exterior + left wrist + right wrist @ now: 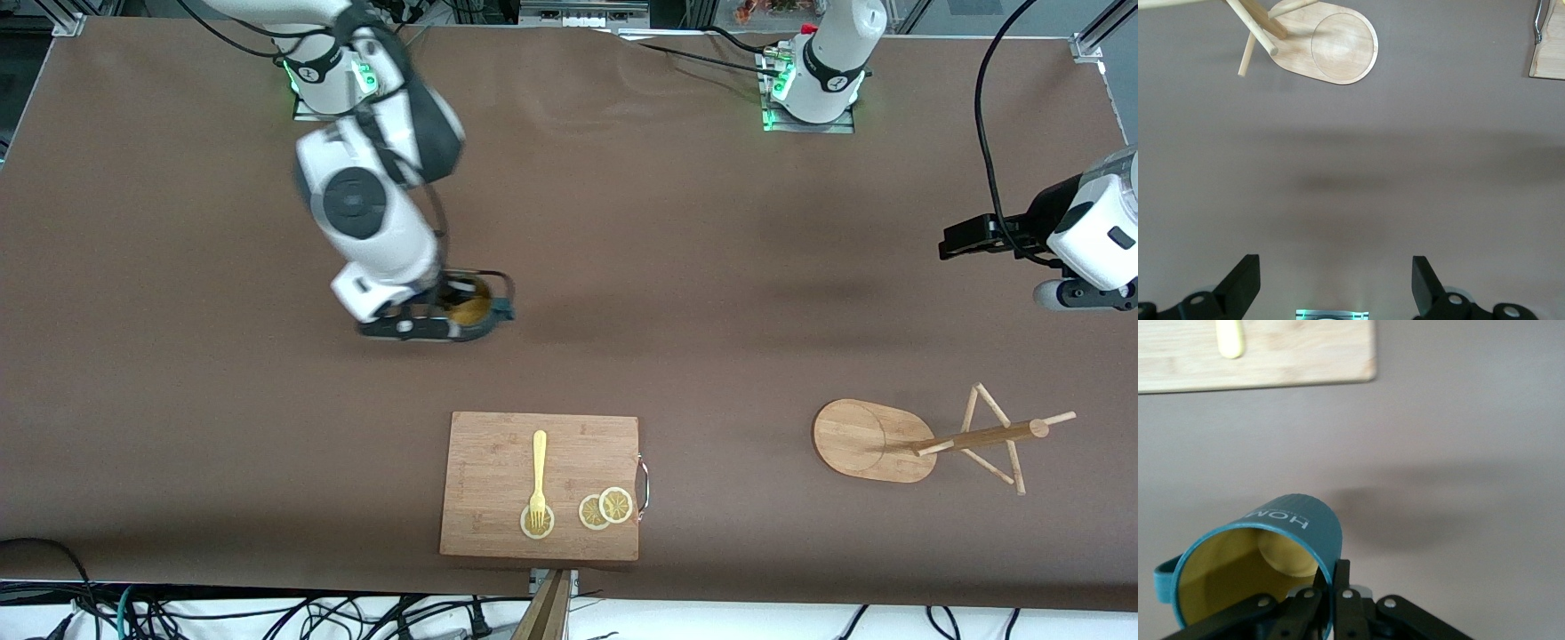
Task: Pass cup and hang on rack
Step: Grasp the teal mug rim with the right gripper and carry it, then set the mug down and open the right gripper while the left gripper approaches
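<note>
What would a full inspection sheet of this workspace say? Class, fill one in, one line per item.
Surface: brown table, flat.
Job's things: teal cup clamped by its rim in the right hand; rack standing on its base toward the left arm's end.
Clutter: cutting board holding a yellow fork and lemon slices.
Grippers: right hand shut on the cup's wall; left hand open over bare table, waiting.
Cables: black cable looping to the left arm; tangle under the table's near edge.
Surroundings: aluminium frame corner.
</note>
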